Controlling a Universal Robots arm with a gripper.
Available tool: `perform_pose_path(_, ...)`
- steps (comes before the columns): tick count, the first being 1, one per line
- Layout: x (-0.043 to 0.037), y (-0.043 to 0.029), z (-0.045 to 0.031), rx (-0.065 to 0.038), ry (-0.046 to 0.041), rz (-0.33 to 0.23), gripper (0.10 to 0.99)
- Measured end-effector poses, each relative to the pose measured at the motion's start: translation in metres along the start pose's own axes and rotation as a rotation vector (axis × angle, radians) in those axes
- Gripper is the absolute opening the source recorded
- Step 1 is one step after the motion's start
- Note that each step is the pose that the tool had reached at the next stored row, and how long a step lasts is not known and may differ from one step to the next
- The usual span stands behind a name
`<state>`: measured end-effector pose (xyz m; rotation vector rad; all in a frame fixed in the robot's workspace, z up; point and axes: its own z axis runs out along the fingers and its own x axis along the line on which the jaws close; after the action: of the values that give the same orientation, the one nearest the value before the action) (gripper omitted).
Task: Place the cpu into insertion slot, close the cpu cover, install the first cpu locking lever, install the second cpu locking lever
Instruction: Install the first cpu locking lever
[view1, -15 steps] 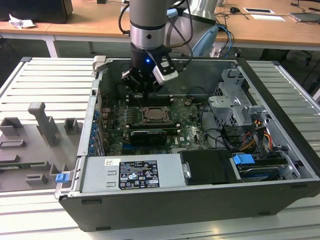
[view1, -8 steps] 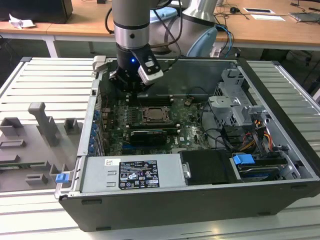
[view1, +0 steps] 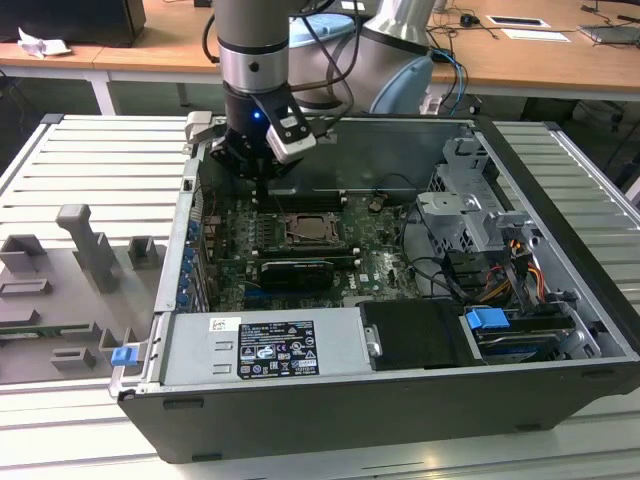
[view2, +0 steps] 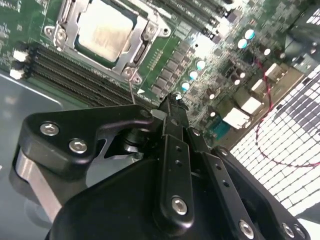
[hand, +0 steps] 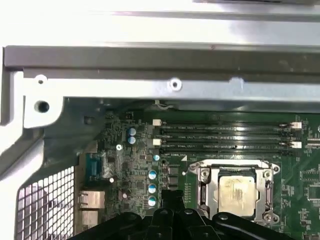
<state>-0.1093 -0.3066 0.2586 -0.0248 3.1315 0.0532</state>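
Wooden desks (view1: 540, 60) stand behind a slatted grey table (view1: 90, 170).

I see the open case (view1: 400, 420) on the slatted table (view1: 70, 440). Its power supply (view1: 260, 345) lies along the near side. The drive cage (view1: 470, 215) sits at the exterior view's right, with grey fixtures (view1: 85, 245) outside at that view's left. Memory slots (hand: 225, 137) run near the case's far wall.

cpu (view2: 107, 30) top cropped, cpu cover (view2: 145, 32) likewise

We find bright, even light; past the gripper (hand: 172, 199) the case wall (hand: 160, 20) washes out white (the cpu (view2: 106, 31) glints too).
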Motion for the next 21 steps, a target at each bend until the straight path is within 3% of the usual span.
perform_pose_path(2,0.0004,0.0057,0.0006,0.0,0.0,0.0,0.106)
perform_pose_path(11,0.0018,0.0142,0.0016,-0.001,0.0001,0.0,0.106)
perform_pose_path(21,-0.005,0.0143,0.0021,-0.001,0.0,0.0,0.106)
